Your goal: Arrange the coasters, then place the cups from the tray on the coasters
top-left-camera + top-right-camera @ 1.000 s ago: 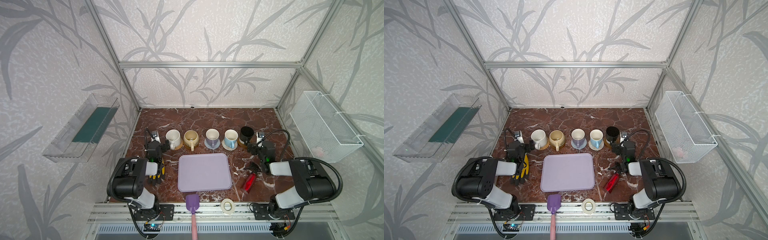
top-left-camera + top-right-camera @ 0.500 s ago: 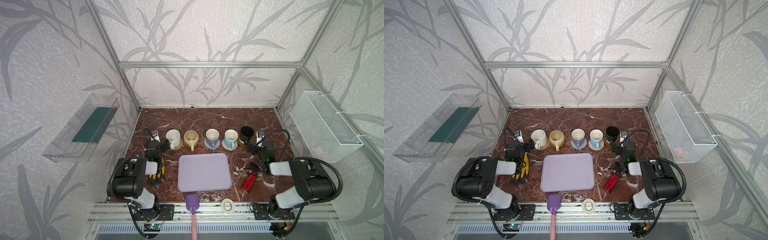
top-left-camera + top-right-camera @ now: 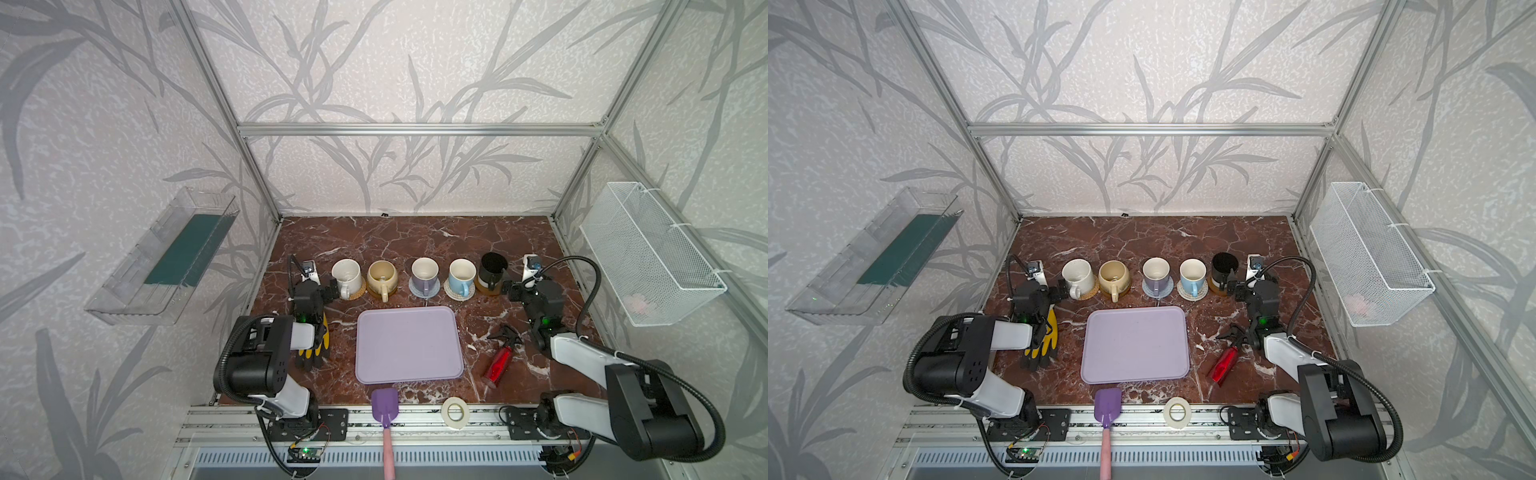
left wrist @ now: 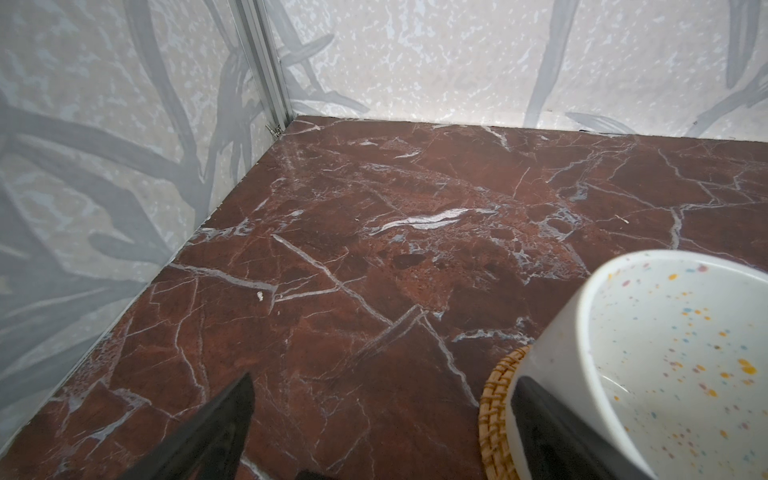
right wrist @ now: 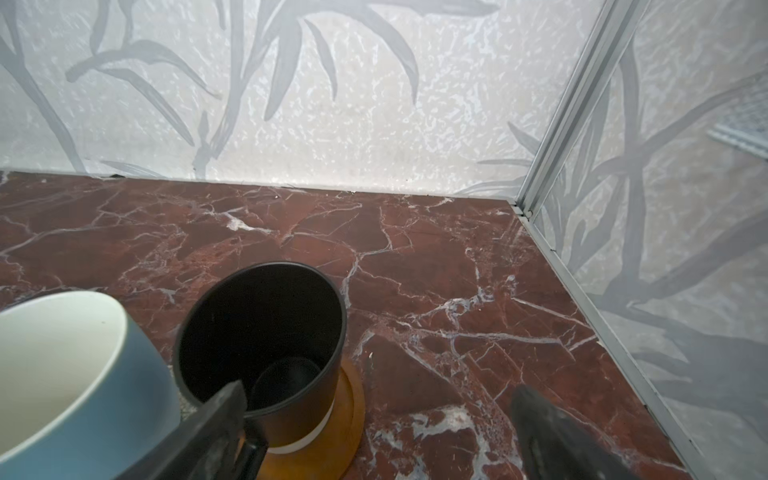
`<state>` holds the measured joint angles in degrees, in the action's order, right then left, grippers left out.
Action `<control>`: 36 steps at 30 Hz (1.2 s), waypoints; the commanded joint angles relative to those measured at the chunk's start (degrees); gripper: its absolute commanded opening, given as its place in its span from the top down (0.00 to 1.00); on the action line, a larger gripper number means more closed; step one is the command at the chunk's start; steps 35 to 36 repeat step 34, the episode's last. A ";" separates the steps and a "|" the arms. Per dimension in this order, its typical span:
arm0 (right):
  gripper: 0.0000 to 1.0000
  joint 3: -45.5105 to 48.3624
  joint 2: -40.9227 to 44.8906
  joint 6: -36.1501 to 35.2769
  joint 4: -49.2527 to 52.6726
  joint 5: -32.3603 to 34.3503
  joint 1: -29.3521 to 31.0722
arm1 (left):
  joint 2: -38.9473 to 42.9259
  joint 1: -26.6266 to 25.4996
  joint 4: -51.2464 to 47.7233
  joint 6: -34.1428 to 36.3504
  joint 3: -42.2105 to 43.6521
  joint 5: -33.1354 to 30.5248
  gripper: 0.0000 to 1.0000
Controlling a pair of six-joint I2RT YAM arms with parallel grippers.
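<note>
Several cups stand in a row behind the tray [image 3: 409, 345], whose lilac surface is bare. The white cup [image 3: 347, 274] is on the orange rattan coaster [image 4: 496, 407], and the cream-yellow cup [image 3: 381, 275] on an amber one. The lilac cup [image 3: 424, 272] has the grey-blue coaster [image 3: 432, 289] under it, the light blue cup [image 3: 461, 274] the beige one. An amber coaster [image 5: 332, 436] carries the black cup [image 5: 266, 332]. My left gripper [image 4: 384, 399] is open just left of the white cup [image 4: 665, 353]. Right of the black cup [image 3: 492, 268], my right gripper [image 5: 380, 399] is open and holds nothing.
Yellow-black gloves [image 3: 316, 349] lie under the left arm. A red spray bottle [image 3: 498, 361] lies right of the tray. A purple spatula [image 3: 384, 405] and a white tape ring [image 3: 455, 411] sit at the front edge. A wire basket [image 3: 648, 257] and a clear shelf [image 3: 166, 257] hang on the side walls.
</note>
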<state>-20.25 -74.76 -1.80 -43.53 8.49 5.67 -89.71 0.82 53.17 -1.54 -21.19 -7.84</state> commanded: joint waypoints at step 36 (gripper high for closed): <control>0.01 -2.36 -13.57 -0.95 -5.94 -2.04 0.26 | -0.35 0.67 0.58 -0.30 -0.77 1.56 0.01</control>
